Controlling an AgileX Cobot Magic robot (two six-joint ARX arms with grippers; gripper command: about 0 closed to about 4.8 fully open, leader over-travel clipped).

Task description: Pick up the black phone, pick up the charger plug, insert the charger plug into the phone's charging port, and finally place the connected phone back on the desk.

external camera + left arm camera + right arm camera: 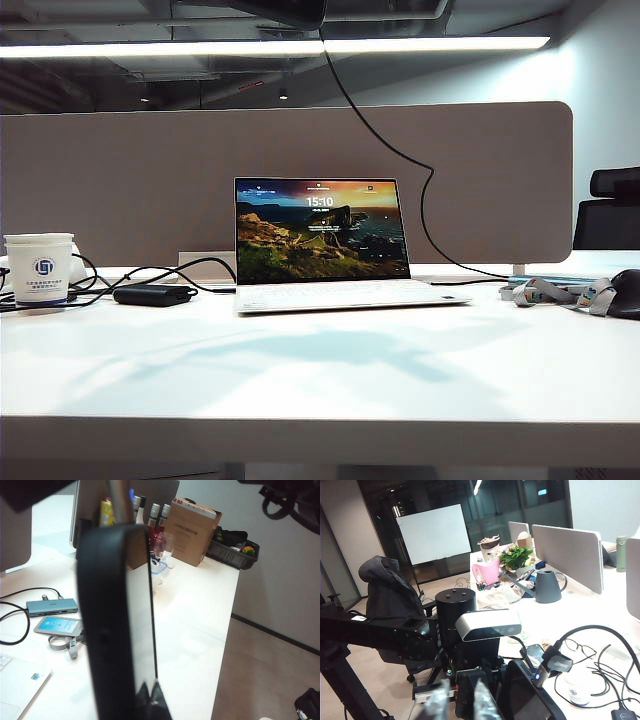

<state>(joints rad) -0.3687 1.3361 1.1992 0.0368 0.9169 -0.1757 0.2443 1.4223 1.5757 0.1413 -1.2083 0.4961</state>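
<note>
Above the white desk [320,370], to the right of the open laptop [320,240], the black phone [112,620] stood on end and edge-on to the left wrist camera. Its glossy face mirrored the pale tabletop. The left gripper [150,700] had its dark jaws clamped on the phone's lower end.

The desk was wide, flat and brightly lit, with soft shadows across its front. Behind the laptop rose a grey-beige partition [130,180], and strip lights ran along an open ceiling above.

Left of the laptop lay a black power brick [152,294]. Further left stood a paper cup [40,268] among thin black cables. Right of the laptop lay a grey lanyard [560,293], with a dark mouse [628,292] beyond it. Also on that side were a blue-grey hub [52,606] and, much farther along the desk, a cardboard box [192,532].

The right gripper [462,702] showed only as blurred pale fingertips [439,702] at the edge of its wrist view. They faced the robot's dark frame. A narrow gap lay between them, but I cannot tell whether they held anything. Past the frame were a jacket-draped chair [387,587], a whiteboard [434,534] and a grey watering can [547,586].
</note>
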